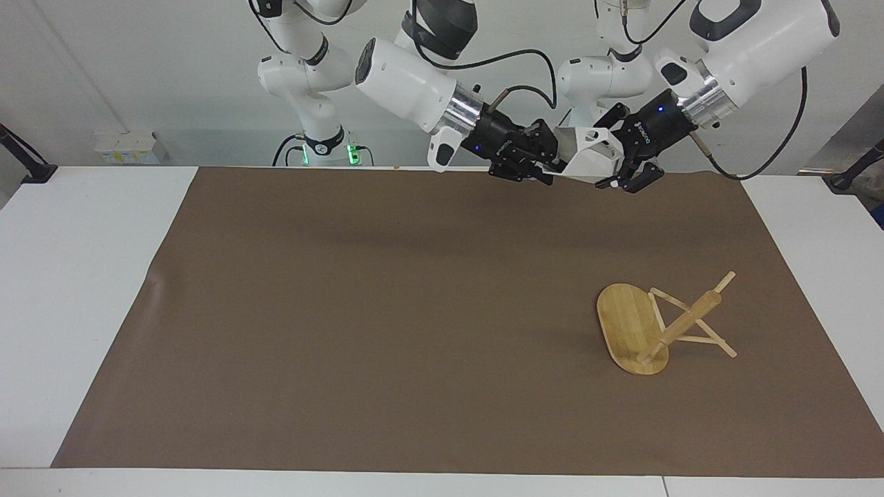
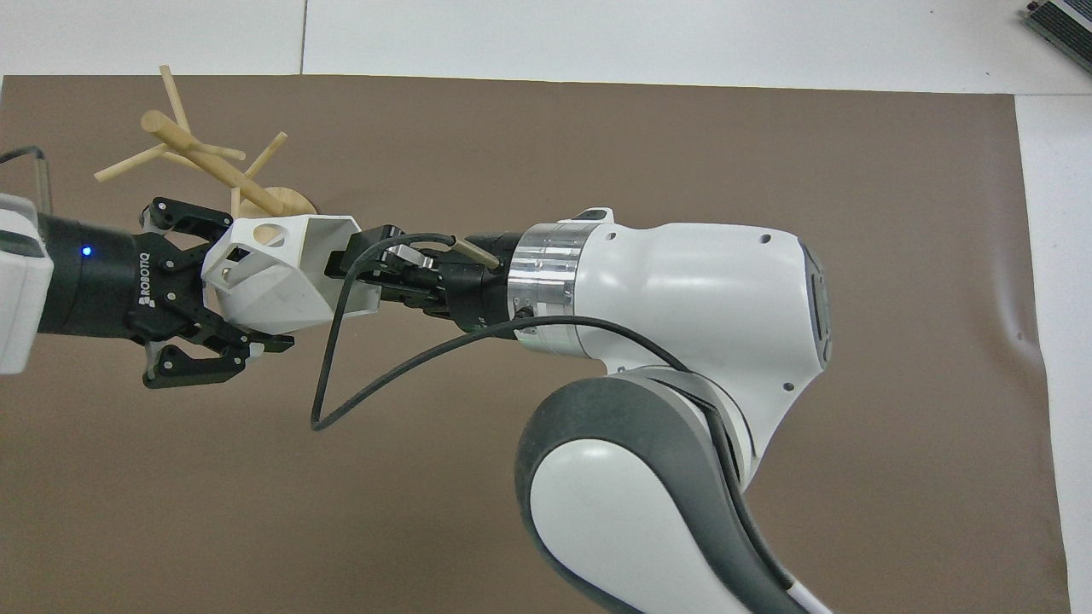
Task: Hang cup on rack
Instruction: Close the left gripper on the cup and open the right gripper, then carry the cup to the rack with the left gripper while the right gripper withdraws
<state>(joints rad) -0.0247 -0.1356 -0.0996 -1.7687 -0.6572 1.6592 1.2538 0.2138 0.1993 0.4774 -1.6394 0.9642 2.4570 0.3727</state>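
Above the counter's robot-side edge, left hand (image 1: 617, 166) clenches faceted white cup (image 1: 587, 155); right hand (image 1: 535, 157) looks released; bamboo peg rack (image 1: 663, 324) lies toppled on the left arm's side

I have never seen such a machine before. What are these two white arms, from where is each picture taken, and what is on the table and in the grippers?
These are two robot arms standing at one end of a table, each ending in a black two-finger gripper. One picture looks at them from across the table; the other looks down from above their own end, so its sides are swapped.

A brown mat covers the table. On it, toward the left arm's end, stands the rack, a bamboo mug tree that looks tilted.

In the air between the arms is the cup, a white faceted mug. The left gripper is shut on it at the handle end. The right gripper is at the cup's rim; whether it is gripping cannot be told.
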